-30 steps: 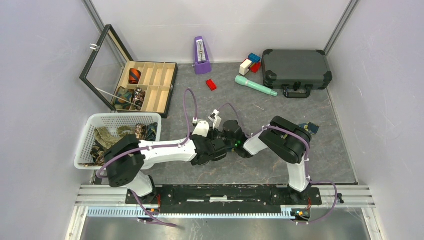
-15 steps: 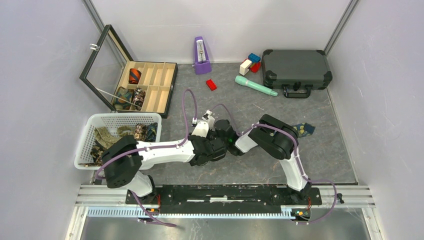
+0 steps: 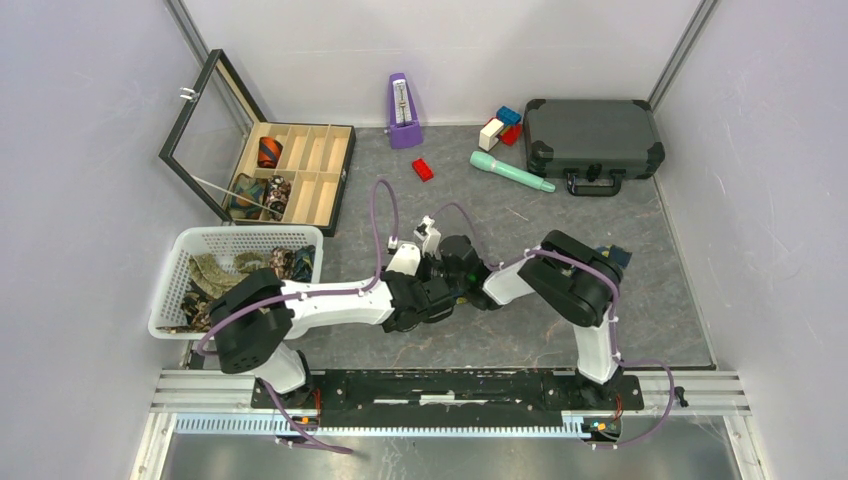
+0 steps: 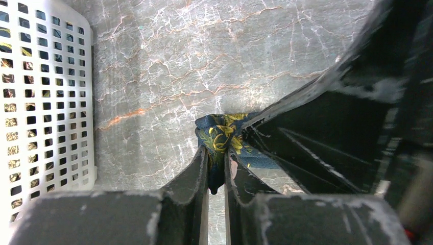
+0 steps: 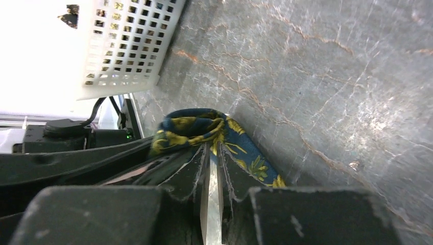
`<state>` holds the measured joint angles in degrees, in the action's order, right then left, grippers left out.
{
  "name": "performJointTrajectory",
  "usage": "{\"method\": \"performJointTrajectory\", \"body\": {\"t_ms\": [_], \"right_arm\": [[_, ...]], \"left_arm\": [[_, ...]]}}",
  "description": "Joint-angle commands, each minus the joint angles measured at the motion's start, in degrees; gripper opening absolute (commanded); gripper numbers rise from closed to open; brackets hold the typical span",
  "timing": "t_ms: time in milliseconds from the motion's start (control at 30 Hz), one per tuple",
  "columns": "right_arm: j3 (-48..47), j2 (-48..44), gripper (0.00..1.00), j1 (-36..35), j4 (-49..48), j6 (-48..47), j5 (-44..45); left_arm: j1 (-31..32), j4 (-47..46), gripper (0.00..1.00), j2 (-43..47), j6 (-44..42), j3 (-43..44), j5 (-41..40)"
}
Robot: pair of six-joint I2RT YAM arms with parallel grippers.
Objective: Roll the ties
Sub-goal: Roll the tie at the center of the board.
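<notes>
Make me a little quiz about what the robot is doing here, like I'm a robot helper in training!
1. True or false: the left claw and the right claw both pinch the navy tie.
2. The loose ties lie in: A the white basket, B the black case, C the purple metronome.
3. Fill in: the glass lid of the wooden box stands ____.
Key: 1 true; 2 A; 3 open.

Rolled ties: three, in the box, 10 o'clock
Navy tie: one, centre
Basket: one, 9 o'clock
Black case: one, 1 o'clock
Metronome: one, 12 o'clock
Teal tool: one
Small blocks: four
</notes>
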<state>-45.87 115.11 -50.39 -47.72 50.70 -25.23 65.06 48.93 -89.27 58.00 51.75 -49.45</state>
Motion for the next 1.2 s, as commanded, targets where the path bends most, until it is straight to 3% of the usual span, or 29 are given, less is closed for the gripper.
{"method": "performJointTrajectory", "body": {"t_ms": [0,500,833,1167], "right_arm": [[0.47,-6.92,0.16,1.49,4.72,-5.25,0.32],[11.74,-25.61,0.21,14.09,19.71,-16.8,5.54],[15.08,-35.14,0.23,15.64,25.07,-19.99,7.58],[16.29,-38.96,0.25,15.6,27.35,-21.08,7.8]], "left_arm": [[-0.01,-0.06,0.02,-1.75,-0.74,0.42,-3.08],[0.7,-0.06,0.02,-7.6,-0.78,2.96,-3.16],[1.26,-1.19,0.02,-13.27,-1.57,6.53,-0.96],[1.43,-1.73,0.29,-15.43,-2.92,8.52,1.79]]}}
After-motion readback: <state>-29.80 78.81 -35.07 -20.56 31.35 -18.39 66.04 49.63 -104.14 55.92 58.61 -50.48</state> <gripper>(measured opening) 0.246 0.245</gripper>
